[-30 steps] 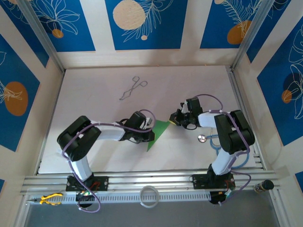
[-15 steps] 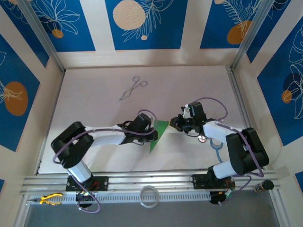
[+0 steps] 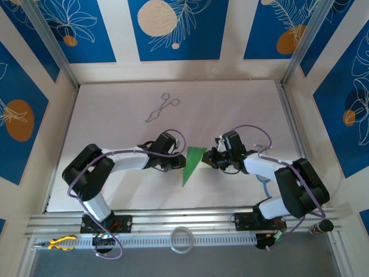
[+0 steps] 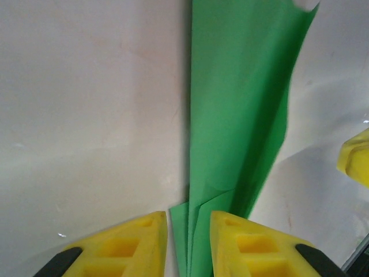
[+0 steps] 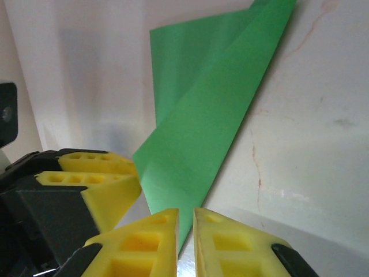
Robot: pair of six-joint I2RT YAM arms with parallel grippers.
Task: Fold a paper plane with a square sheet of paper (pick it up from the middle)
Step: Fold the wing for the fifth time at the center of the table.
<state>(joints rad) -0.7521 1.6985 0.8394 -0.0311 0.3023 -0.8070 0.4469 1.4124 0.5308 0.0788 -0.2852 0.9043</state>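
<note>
Sheet of paper point(image 3: 192, 163) lies mid-table point(image 3: 248, 109), already creased into a narrow, layered wedge: wide end at 12 o'clock, point toward 6. Left gripper point(image 4: 188, 222) sits at its 9 o'clock edge, jaws parted, the paper's end loose in the gap. Right gripper point(image 5: 185, 216) at 3 o'clock, jaws a crack apart (not clamping, by the look). Early folds done; wing folds likely remain.

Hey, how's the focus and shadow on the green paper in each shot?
Top view: paper sharp, evenly lit. Left wrist: paper crisp, dark shadow along its left edge, fingers slightly soft. Right wrist: paper in focus, near fingers softer.
</note>
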